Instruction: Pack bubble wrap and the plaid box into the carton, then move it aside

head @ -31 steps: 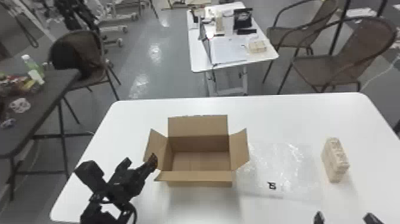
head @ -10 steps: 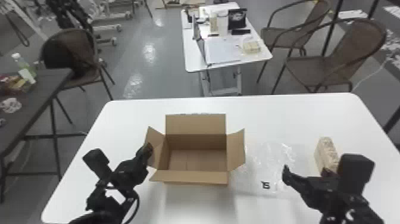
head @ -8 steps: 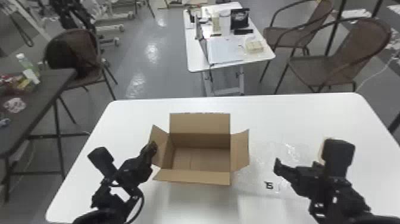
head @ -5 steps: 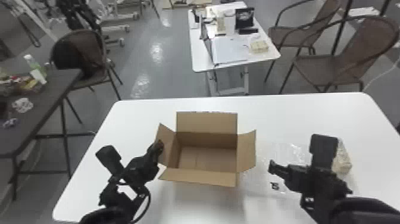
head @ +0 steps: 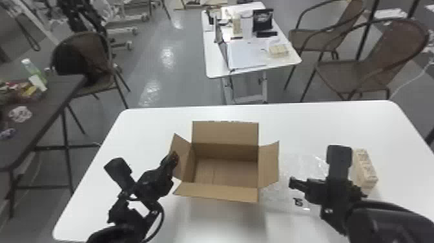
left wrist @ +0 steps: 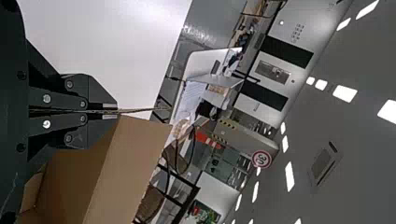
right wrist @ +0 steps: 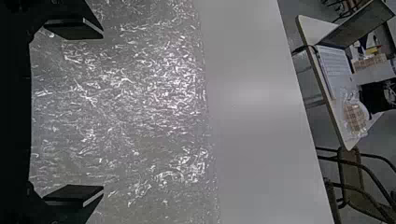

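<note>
My left gripper [head: 174, 157] is at the left flap of the open carton [head: 226, 194]. In the left wrist view, the fingers of my left gripper [left wrist: 116, 111] are pressed together on the edge of that carton flap [left wrist: 135, 163]. Clear bubble wrap [head: 281, 197] lies flat to the right of the carton, with my right gripper [head: 292, 183] over it. Seen from the right wrist, my right gripper [right wrist: 100, 112] has its fingers wide apart above the bubble wrap [right wrist: 154, 93]. The plaid box [head: 365, 168] stands beyond the right wrist, partly covered by it.
The white table [head: 310, 126] has bare surface behind the carton and in front of it. A dark side table [head: 48, 110] with assorted items is off to the left. Farther back are a small white table [head: 214, 69] and brown chairs [head: 358, 71].
My right arm has come in from the lower right and moved left over the bubble wrap. The carton has shifted slightly right, along with my left gripper.
</note>
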